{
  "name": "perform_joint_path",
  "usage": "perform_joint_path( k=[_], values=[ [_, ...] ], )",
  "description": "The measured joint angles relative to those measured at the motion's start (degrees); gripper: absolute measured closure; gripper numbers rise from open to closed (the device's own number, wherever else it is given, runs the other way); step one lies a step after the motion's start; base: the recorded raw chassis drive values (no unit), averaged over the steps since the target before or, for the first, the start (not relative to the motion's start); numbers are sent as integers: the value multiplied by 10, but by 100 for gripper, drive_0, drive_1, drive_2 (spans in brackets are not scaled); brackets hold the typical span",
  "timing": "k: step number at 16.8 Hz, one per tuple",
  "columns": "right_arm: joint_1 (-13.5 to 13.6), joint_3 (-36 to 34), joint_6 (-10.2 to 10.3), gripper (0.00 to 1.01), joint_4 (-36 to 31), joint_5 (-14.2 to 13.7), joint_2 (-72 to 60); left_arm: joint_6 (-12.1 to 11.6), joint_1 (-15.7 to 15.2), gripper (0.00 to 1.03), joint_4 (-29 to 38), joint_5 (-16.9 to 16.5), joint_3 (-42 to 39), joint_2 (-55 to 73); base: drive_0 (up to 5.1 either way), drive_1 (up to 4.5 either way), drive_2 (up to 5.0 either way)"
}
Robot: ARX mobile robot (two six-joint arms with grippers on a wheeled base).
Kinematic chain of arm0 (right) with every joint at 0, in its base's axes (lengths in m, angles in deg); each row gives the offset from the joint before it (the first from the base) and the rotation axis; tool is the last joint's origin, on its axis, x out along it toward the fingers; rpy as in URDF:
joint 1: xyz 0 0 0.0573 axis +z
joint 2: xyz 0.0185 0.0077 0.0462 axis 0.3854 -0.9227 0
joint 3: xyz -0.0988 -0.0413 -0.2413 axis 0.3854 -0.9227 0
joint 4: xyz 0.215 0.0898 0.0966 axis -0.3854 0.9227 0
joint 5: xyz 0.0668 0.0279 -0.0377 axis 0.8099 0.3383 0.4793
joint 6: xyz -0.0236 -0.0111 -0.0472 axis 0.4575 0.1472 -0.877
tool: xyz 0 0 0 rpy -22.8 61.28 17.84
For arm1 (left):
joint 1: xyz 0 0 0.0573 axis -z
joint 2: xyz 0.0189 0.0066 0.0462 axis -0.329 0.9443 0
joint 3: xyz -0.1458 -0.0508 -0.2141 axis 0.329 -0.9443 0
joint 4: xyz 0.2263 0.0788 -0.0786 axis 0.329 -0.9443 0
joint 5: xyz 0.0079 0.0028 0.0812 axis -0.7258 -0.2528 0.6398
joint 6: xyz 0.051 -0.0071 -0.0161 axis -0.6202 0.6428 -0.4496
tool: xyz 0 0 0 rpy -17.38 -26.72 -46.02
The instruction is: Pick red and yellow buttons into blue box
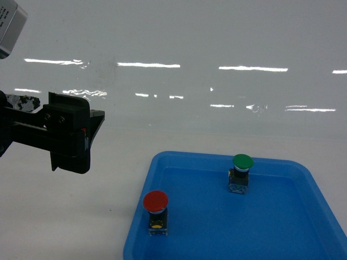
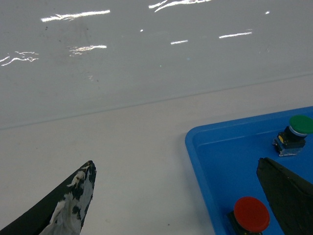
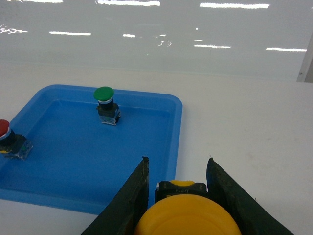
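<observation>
The red button [image 1: 155,201] stands upright in the near left corner of a shallow blue tray [image 1: 140,219]. My left gripper [image 1: 89,142] hangs open above the white table, left of the tray. In the left wrist view its fingers [image 2: 80,191] spread wide, with the red button [image 2: 251,214] just inside the right one. My right gripper [image 3: 177,159] is shut on the yellow button [image 3: 188,215], whose cap fills the gap between the jaws, over the table by the tray's right rim [image 3: 179,122]. The red button [image 3: 4,128] sits at the far left there. The blue box is the tray.
A green-capped button [image 1: 242,162] stands near the tray's far side, also visible as the green button [image 2: 300,125] and the green button [image 3: 103,94] in the wrist views. A glossy white wall [image 1: 179,65] rises behind the table. A grey device corner [image 1: 8,27] shows top left.
</observation>
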Motion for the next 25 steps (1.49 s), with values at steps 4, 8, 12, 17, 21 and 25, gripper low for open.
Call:
perform_joint_path(
  k=[4, 8, 12, 17, 21, 25],
  values=[
    [-48, -9, -22, 69, 98, 17, 128, 0, 0, 5, 0, 0, 1, 0, 0, 0, 0],
    [-49, -9, -28, 69, 98, 15, 128, 2, 13, 5, -5, 7, 3, 3, 0, 0, 0],
    [-49, -9, -28, 69, 98, 15, 128, -3, 47, 5, -47, -22, 75, 53, 0, 0, 0],
    [-49, -9, -28, 69, 98, 15, 128, -51, 95, 5, -205, -11, 233, 237, 0, 0, 0],
    [-49, -9, -29, 69, 98, 15, 128, -27, 108, 5, -248, 16, 276, 300, 0, 0, 0],
    [-49, -9, -29, 69, 98, 15, 128, 7, 120, 5, -267, 47, 282, 341, 0, 0, 0]
  ],
)
